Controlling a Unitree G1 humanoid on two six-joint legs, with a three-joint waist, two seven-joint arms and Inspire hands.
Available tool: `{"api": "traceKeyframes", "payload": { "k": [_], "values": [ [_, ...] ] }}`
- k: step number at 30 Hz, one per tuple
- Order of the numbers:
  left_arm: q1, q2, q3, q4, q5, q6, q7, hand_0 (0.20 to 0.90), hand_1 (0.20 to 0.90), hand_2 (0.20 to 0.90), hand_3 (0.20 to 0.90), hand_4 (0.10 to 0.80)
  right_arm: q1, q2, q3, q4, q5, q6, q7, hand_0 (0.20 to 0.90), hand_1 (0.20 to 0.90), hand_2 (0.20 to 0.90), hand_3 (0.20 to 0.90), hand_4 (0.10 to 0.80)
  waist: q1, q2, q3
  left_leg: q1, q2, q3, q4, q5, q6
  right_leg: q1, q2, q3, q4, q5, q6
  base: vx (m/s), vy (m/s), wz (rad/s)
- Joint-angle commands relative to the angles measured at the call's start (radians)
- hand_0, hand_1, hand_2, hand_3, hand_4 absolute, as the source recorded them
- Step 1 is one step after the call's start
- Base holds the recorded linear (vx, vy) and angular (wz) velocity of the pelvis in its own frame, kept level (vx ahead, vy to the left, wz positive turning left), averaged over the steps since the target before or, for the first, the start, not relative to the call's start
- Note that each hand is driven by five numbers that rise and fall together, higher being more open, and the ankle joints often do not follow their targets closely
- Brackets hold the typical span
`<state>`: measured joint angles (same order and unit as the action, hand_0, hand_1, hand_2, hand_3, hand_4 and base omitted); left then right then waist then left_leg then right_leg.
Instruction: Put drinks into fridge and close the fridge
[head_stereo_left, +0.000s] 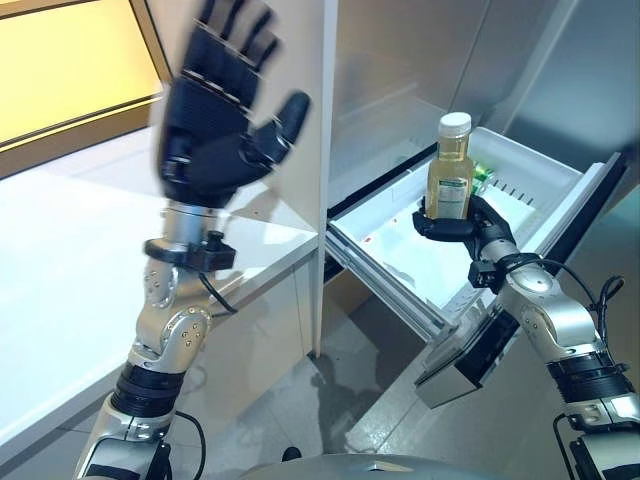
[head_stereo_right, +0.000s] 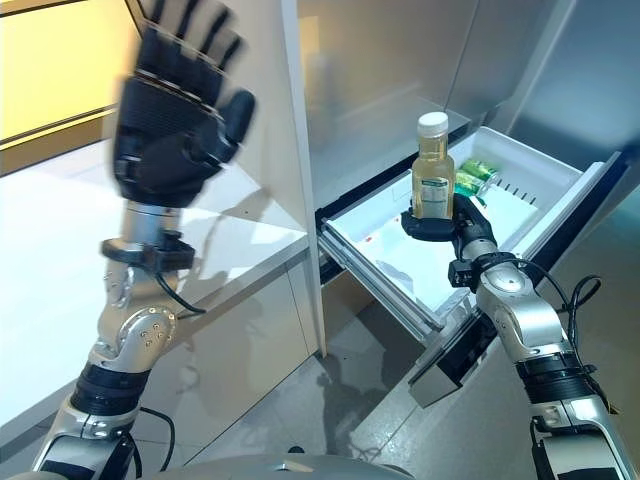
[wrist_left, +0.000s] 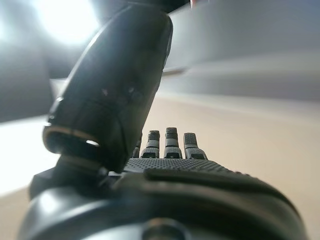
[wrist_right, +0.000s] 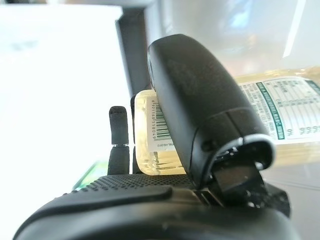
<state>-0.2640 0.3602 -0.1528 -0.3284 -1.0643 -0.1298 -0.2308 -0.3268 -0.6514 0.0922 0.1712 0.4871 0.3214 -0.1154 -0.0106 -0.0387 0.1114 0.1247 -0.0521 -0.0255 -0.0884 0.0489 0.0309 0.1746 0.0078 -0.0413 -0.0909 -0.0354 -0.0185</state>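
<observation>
A yellow bottle (head_stereo_left: 452, 168) is gripped upright by the right hand (head_stereo_left: 447, 224) above the open fridge drawer (head_stereo_left: 440, 262), beside a green drink (head_stereo_left: 482, 176). Lowering and release are judged next. The left hand (head_stereo_left: 218, 125) is raised, fingers spread, empty.

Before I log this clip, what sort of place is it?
Most likely a kitchen: a steel-fronted fridge with its white drawer pulled out, beside a white counter. The right robot hand holds a bottle over the drawer; a green can lies inside.
</observation>
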Motion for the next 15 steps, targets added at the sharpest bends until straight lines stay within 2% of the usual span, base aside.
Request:
{"api": "traceKeyframes", "payload": {
  "k": [1,4,6,10,11,15],
  "values": [
    [0.027,-0.019,-0.152,0.054,-0.22,0.258,-0.206,0.9,0.9,0.9,0.9,0.8,-0.316,-0.137,-0.118,0.078,-0.008,-0.189,-0.07,0.3,0.3,0.3,0.2,0.1,0.019,-0.009,-0.094,0.008,-0.004,-0.027,0.002,-0.064,0.004,-0.057,0.002,-0.047,0.05,0.049,0.034,0.02,0.032,0.1],
    [0.111,-0.034,-0.201,0.109,-0.327,0.37,-0.233,0.9,0.9,0.9,0.9,0.8,-0.383,-0.196,-0.084,0.212,-0.003,-0.199,-0.069,0.3,0.3,0.3,0.2,0.1,0.038,-0.01,-0.09,0.008,-0.004,-0.031,0.001,-0.067,0.002,-0.05,-0.001,-0.06,0.042,0.049,0.034,0.026,0.019,0.14],
    [0.204,-0.022,-0.233,0.165,-0.357,0.436,-0.26,0.9,0.9,0.9,0.9,0.8,-0.438,-0.25,-0.057,0.32,-0.005,-0.196,-0.054,0.3,0.3,0.3,0.2,0.1,0.058,-0.014,-0.089,0.004,-0.004,-0.035,0.001,-0.067,-0.001,-0.047,-0.006,-0.076,0.037,0.048,0.035,0.029,0.015,0.14],
    [0.306,0.008,-0.247,0.248,-0.291,0.458,-0.297,0.9,0.9,0.9,0.9,0.8,-0.482,-0.299,-0.023,0.417,-0.002,-0.182,-0.031,0.3,0.3,0.3,0.2,0.1,0.082,-0.01,-0.083,0.002,-0.003,-0.04,0.001,-0.072,-0.003,-0.039,-0.009,-0.094,0.03,0.04,0.036,0.037,0.02,0.09],
    [0.357,0.031,-0.238,0.303,-0.262,0.467,-0.303,0.9,0.9,0.9,0.9,0.8,-0.498,-0.323,0.001,0.471,-0.005,-0.179,-0.013,0.3,0.3,0.3,0.2,0.1,0.097,-0.007,-0.08,-0.004,-0.003,-0.043,0.001,-0.069,-0.003,-0.04,-0.011,-0.102,0.027,0.039,0.036,0.011,0.038,0.16],
    [0.411,0.043,-0.224,0.394,-0.185,0.469,-0.321,0.9,0.9,0.9,0.9,0.8,-0.518,-0.34,0.028,0.53,-0.019,-0.177,0.017,0.3,0.3,0.3,0.2,0.1,0.113,-0.003,-0.075,-0.011,-0.004,-0.047,0.001,-0.065,-0.003,-0.041,-0.012,-0.112,0.025,0.037,0.034,0.008,0.018,0.12]
  ]
}}
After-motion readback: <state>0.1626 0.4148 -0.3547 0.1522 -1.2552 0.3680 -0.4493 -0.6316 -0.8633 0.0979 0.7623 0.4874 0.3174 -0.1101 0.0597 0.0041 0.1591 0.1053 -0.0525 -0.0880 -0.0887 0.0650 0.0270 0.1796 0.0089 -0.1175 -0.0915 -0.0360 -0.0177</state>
